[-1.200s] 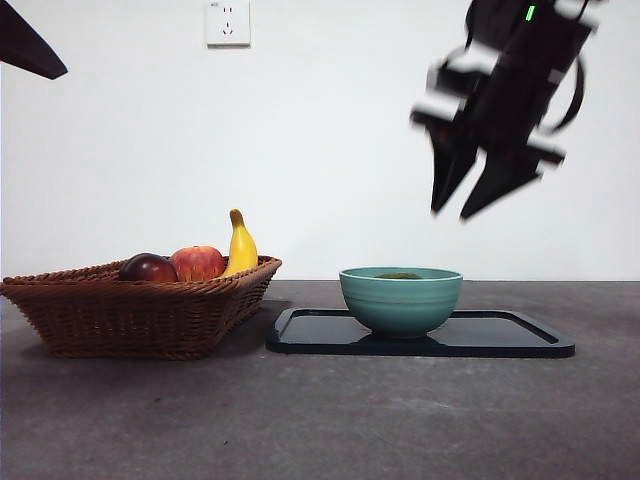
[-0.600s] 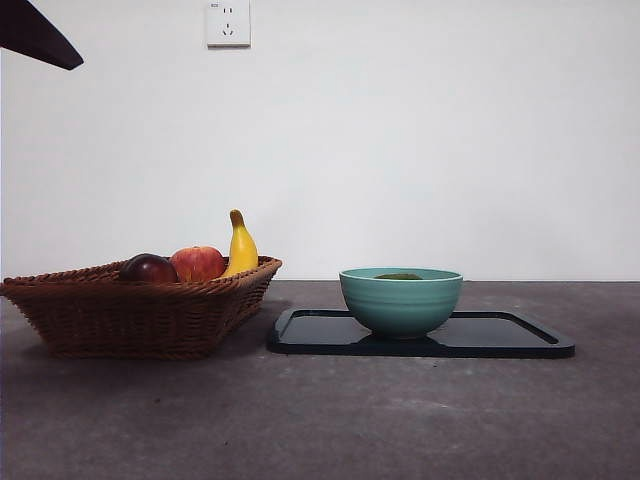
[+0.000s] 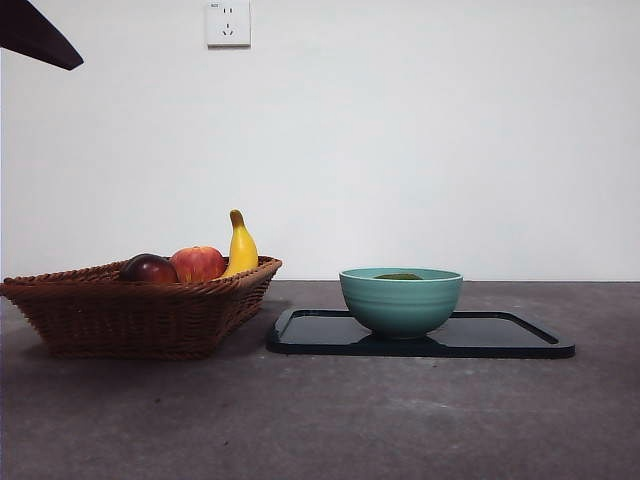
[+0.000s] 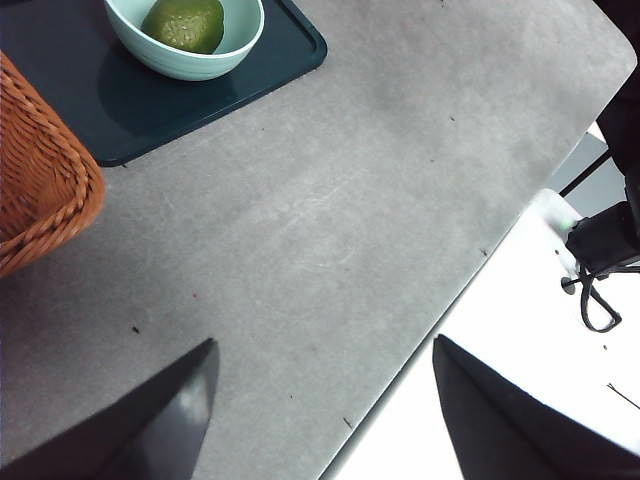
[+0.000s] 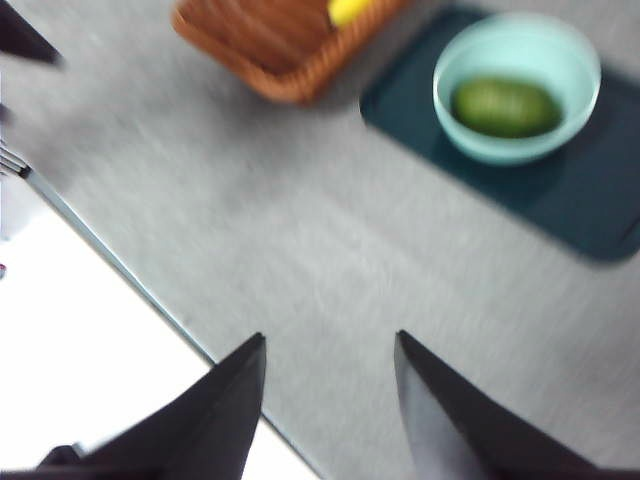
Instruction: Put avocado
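Observation:
The dark green avocado (image 4: pixel 184 24) lies inside the teal bowl (image 3: pixel 400 298), which stands on the dark tray (image 3: pixel 500 338). In the front view only its top (image 3: pixel 398 276) shows over the rim. It also shows in the right wrist view (image 5: pixel 505 106). My left gripper (image 4: pixel 320 400) is open and empty, high above the table's near edge, far from the bowl. My right gripper (image 5: pixel 330 390) is open and empty, high over the table's edge. A black arm tip (image 3: pixel 35 35) shows at the top left of the front view.
A wicker basket (image 3: pixel 135 310) to the left of the tray holds a dark red-purple fruit (image 3: pixel 148 268), a red apple (image 3: pixel 197 263) and a banana (image 3: pixel 240 246). A wall socket (image 3: pixel 227 22) is on the white wall.
The arm that was high on the right one second ago has lifted out of the front view. The avocado, bowl and basket have not moved.

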`<action>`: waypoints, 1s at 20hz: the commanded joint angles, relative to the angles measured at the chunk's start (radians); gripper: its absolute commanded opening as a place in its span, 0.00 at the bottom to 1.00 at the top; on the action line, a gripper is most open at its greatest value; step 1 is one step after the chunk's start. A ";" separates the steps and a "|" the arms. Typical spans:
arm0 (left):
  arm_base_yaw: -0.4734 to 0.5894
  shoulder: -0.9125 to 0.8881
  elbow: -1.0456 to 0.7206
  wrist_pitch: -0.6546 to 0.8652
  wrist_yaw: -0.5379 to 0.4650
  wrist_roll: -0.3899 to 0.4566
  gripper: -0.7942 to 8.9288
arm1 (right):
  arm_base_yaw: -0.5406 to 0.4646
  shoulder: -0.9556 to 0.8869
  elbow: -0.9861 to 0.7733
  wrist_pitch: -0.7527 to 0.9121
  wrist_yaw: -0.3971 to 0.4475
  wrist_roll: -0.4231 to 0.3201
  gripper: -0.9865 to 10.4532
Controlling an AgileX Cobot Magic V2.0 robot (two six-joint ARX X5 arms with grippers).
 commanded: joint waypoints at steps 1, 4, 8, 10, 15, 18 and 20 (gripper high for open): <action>-0.008 0.005 0.010 0.011 0.005 0.008 0.43 | 0.009 -0.026 -0.084 0.053 -0.040 0.048 0.27; -0.008 0.005 0.010 0.011 0.005 0.008 0.43 | 0.009 -0.037 -0.140 0.075 -0.088 0.057 0.27; -0.008 0.005 0.010 0.011 0.005 0.008 0.43 | 0.009 -0.035 -0.144 0.085 -0.087 0.057 0.27; -0.008 0.005 0.010 0.011 0.005 0.008 0.39 | 0.009 -0.035 -0.144 0.084 -0.087 0.057 0.26; -0.008 0.005 0.010 0.011 0.005 0.008 0.09 | 0.009 -0.035 -0.144 0.085 -0.086 0.053 0.09; -0.008 0.005 0.010 0.011 0.005 0.008 0.09 | 0.009 -0.035 -0.144 0.093 -0.080 0.061 0.09; -0.008 0.005 0.010 0.011 0.005 0.008 0.09 | 0.009 -0.035 -0.144 0.094 -0.079 0.060 0.09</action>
